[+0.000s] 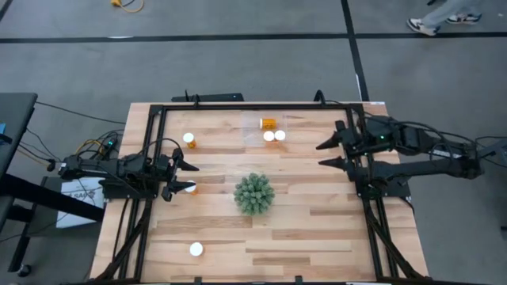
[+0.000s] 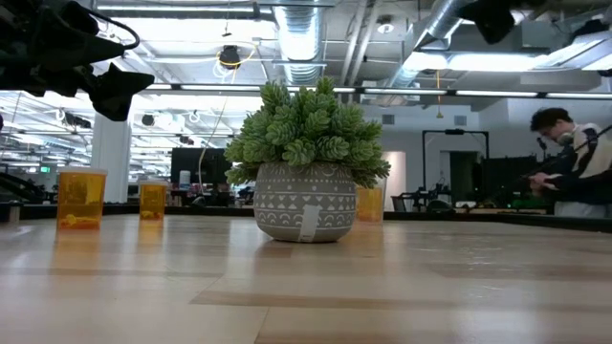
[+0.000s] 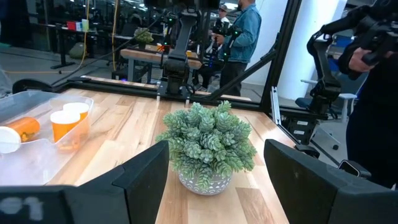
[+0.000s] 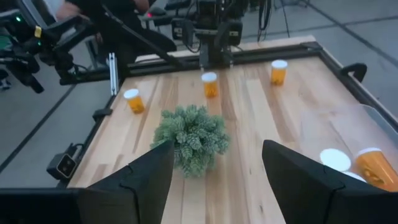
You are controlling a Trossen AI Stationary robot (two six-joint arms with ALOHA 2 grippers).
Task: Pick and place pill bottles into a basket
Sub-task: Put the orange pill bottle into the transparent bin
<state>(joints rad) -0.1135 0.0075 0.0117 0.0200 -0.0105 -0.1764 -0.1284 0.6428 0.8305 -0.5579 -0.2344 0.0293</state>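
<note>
We start at the left gripper (image 1: 190,176), which hovers over the table's (image 1: 317,229) left side with its fingers spread wide and nothing between them. Just beside its lower fingertip stands one pill bottle (image 1: 190,188), apart from the finger as far as we can tell. A little beyond the tips sits the potted plant (image 1: 254,193), squarely ahead of the gripper in the left wrist view (image 3: 208,144). Off to the gripper's upper side another bottle (image 1: 189,140) stands upright, and well behind and below it a third bottle (image 1: 196,249) stands alone near the table's front edge.

Farther across the table lies the clear basket (image 1: 273,129), nearer to the right gripper (image 1: 324,154). Inside it we see three bottles: two upright ones (image 1: 274,136) side by side, and one on its side (image 1: 269,123). The left wrist view shows the same tray (image 3: 37,155) with the lying bottle (image 3: 15,132) and the upright pair (image 3: 68,121).

The right gripper hangs over the table's right edge, fingers also parted and empty, the basket just ahead of its upper finger.

A person (image 2: 574,162) stands in the room behind.
</note>
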